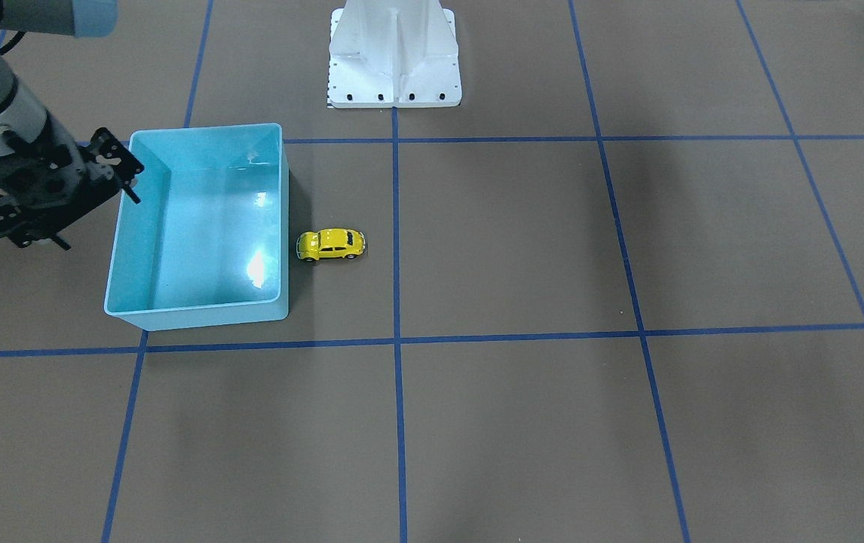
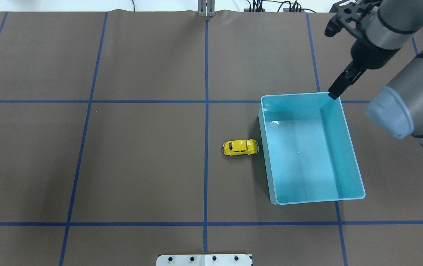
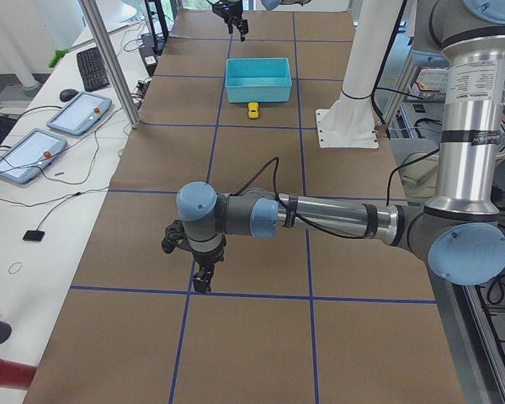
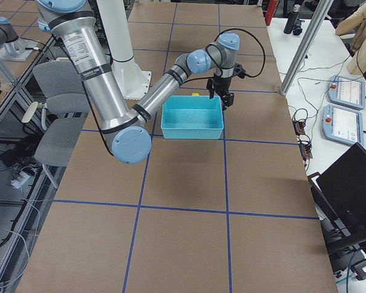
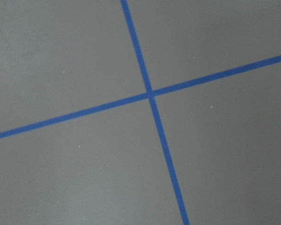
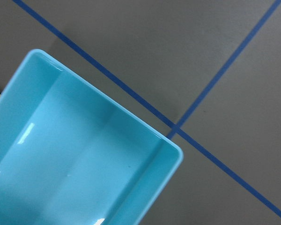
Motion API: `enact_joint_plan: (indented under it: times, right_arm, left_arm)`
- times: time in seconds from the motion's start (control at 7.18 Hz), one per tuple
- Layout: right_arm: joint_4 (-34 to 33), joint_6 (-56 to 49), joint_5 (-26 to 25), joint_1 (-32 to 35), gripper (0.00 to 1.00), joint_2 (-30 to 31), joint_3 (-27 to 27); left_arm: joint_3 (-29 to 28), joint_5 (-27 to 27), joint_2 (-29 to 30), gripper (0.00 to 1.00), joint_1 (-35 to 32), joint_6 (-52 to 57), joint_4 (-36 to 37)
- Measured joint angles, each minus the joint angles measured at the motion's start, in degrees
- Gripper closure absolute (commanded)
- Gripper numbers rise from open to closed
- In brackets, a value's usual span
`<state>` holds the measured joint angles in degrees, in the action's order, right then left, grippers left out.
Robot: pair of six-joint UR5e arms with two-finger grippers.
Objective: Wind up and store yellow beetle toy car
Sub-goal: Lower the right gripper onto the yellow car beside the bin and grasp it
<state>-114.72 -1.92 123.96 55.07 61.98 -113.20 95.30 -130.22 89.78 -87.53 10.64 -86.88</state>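
1. The yellow beetle toy car (image 2: 240, 147) is seen upright on its wheels on the brown table (image 2: 141, 155), outside the light blue bin (image 2: 307, 159) and just beside one of its long walls.
2. The right gripper (image 2: 333, 95) is held over a corner of the bin, on the side away from the car; its fingers are apart.
3. The left gripper (image 3: 202, 282) is held well apart from the bin, over a crossing of blue tape lines (image 5: 150, 94); its state cannot be told.
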Motion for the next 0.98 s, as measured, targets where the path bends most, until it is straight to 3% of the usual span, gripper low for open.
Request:
enact_joint_plan:
  times: [0.28,0.56,0.7,0.98]
  right_arm:
    - [-0.29,-0.60,-3.00,-7.30,0.01,-2.97,-1.70]
    - [2.88,-3.05,-6.48,-14.67,0.00,-6.37,0.65]
    - [6.40,-3.70,-8.30,-17.94,0.00,-9.00,4.58]
    - [19.55,-5.54,-12.36,-21.93,0.00,-12.15,15.72]
  left_arm:
    - [-0.76,-0.57,-0.54,0.00,-1.18,-2.69,0.36]
    - [-1.21,-2.84,0.23,0.00,-1.51,-8.80,0.49]
    - [-1.27,-4.32,0.70,0.00,-1.54,-11.50,0.49]
    - [-1.59,-6.90,0.73,0.00,-1.58,-13.37,0.44]
